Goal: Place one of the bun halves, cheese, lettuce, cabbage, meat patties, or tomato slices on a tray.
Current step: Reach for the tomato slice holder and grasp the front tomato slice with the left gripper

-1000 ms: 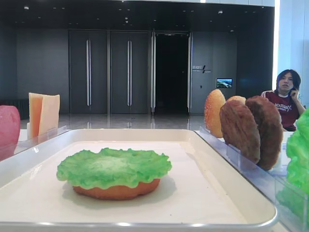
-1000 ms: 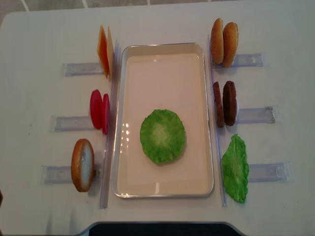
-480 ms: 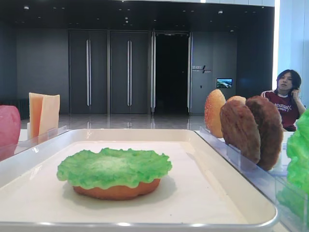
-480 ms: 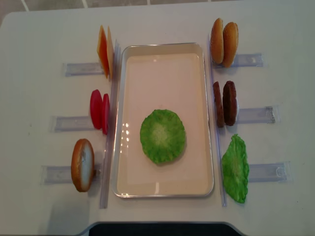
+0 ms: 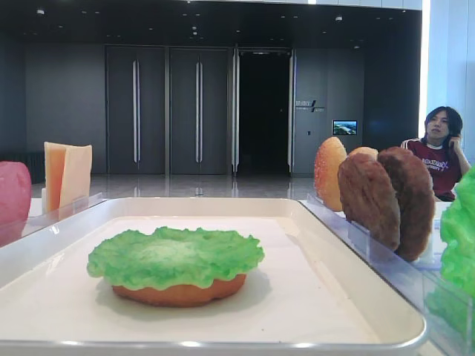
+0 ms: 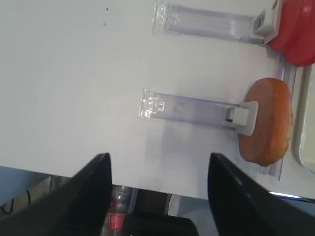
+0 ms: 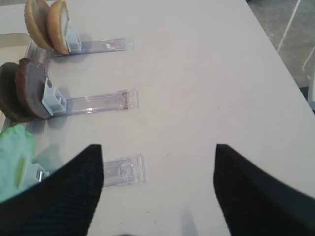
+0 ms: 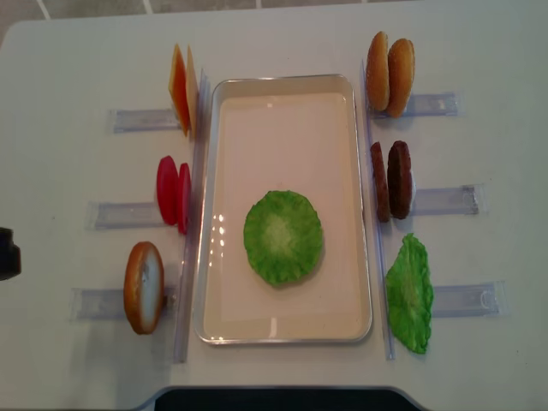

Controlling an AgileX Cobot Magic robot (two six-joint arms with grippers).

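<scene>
The open, empty left gripper (image 6: pixel 157 172) hovers at the table's near-left edge. The orange-tan toy bun half (image 6: pixel 266 121) stands on edge in its clear rack (image 6: pixel 197 108), just left of the white tray (image 8: pixel 282 334), on the gripper's side.

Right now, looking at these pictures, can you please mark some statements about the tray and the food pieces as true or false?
1. A lettuce leaf lies on a bun half on the tray. True.
2. Two meat patties stand on edge in a holder right of the tray. True.
3. The tomato slices lie flat on the tray. False: they stand on edge in a holder left of the tray.
4. The right gripper holds a patty. False: its jaws are open and empty over bare table.
5. The cheese stands at the far left corner of the tray, outside it. True.
6. The left gripper is shut on a bun. False: it is open and holds nothing.
</scene>
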